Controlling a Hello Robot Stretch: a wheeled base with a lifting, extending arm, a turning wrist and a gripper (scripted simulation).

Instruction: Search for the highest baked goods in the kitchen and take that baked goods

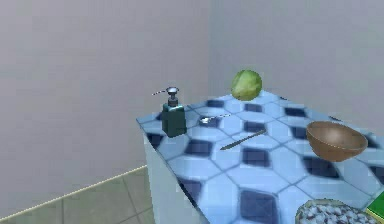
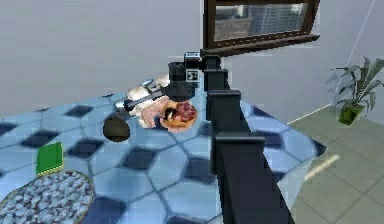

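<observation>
Nearest in the arm side view, a speckled disc (image 2: 55,195) lies at 7 o'clock on the blue-tiled surface (image 2: 150,165), with a green slab (image 2: 50,158) just beyond it. The arm (image 2: 235,150) rises from 6 o'clock toward the middle. Farther out, an orange-pink lump (image 2: 172,116) rests on the surface near the centre, close against the arm's left side. I judge it to be the baked goods. A small dark brown round thing sits near it at its 9 o'clock. The end effector (image 2: 150,94) shows at about the lump's 11 o'clock. I cannot tell whether it holds anything, because the lump lies on the surface right at it.

The main risk is a false grasp. If the fingers are beside the lump and not around it, a lift leaves it behind or shoves it into the round thing. Pulling the arm back too low could drag the lump toward the surface's near edge and onto the floor. A base turn could sweep the arm through the round thing.

There is also a risk of taking the wrong thing. Nothing here shows whether this lump is the highest one in the kitchen.
</observation>
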